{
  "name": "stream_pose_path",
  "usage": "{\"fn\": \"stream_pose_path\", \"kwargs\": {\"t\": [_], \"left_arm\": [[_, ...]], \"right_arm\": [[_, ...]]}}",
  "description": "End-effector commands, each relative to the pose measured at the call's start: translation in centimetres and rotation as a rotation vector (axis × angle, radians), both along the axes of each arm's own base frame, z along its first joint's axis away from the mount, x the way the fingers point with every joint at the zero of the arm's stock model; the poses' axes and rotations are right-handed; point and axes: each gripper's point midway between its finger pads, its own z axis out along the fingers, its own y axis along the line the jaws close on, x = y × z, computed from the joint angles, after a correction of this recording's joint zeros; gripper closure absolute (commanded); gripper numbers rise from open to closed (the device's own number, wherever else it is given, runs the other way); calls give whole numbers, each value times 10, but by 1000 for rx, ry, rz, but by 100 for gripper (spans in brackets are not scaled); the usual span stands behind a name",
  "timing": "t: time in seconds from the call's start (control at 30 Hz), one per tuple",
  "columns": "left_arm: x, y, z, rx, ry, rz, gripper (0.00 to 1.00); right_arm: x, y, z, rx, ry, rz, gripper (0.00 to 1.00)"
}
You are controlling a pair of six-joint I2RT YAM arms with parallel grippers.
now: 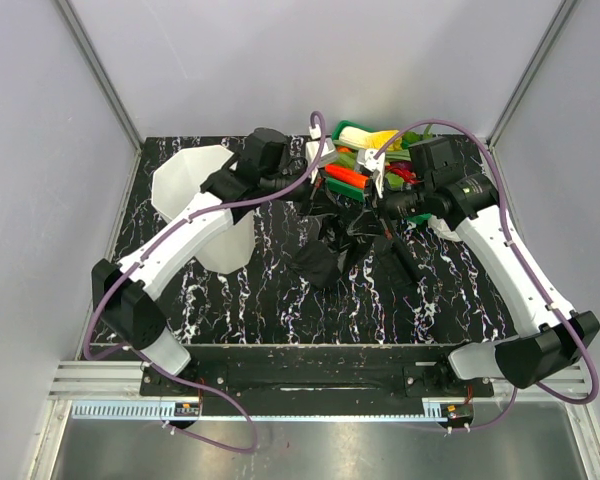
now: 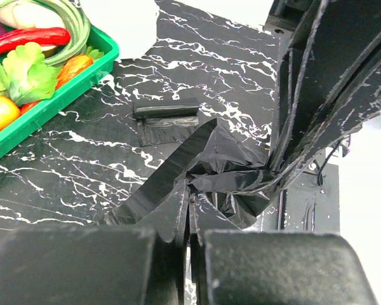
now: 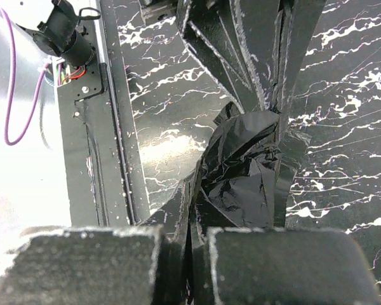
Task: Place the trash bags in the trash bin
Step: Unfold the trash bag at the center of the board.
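Over the marbled tabletop [image 1: 280, 300], left fingers [image 2: 114, 267] and right fingers [image 3: 95, 267] clamp the trash bag [image 1: 348, 232]: light, slippery film, best gripped bunched.

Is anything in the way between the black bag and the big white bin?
Nothing on the table sits between them. The left gripper and right gripper pinch the black bag, which hangs right of the bin. Only the left arm reaches across the bin's open top; the green tray stands farther back.

Pale grey walls [image 1: 280, 60] close in three sides of a black tabletop [image 1: 280, 300] veined with white. Slim metal posts [image 1: 98, 70] stand in the corners; a brushed steel ledge [image 1: 330, 450] gleams under soft, even light.
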Motion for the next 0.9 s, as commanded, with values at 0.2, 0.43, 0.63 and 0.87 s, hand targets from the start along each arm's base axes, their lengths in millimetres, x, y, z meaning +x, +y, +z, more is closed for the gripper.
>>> {"fn": "stream_pose_path", "kwargs": {"t": [0.2, 0.43, 0.63, 0.87], "left_arm": [[-40, -20, 25, -76, -8, -171, 96], [-47, 11, 22, -19, -98, -234, 96], [-40, 20, 24, 27, -160, -202, 100], [-26, 29, 32, 74, -254, -161, 89]], "right_arm": [[5, 0, 9, 3, -65, -15, 100], [15, -13, 17, -58, -132, -84, 100], [11, -13, 21, -59, -126, -62, 100], [10, -17, 23, -85, -135, -62, 100]]}}
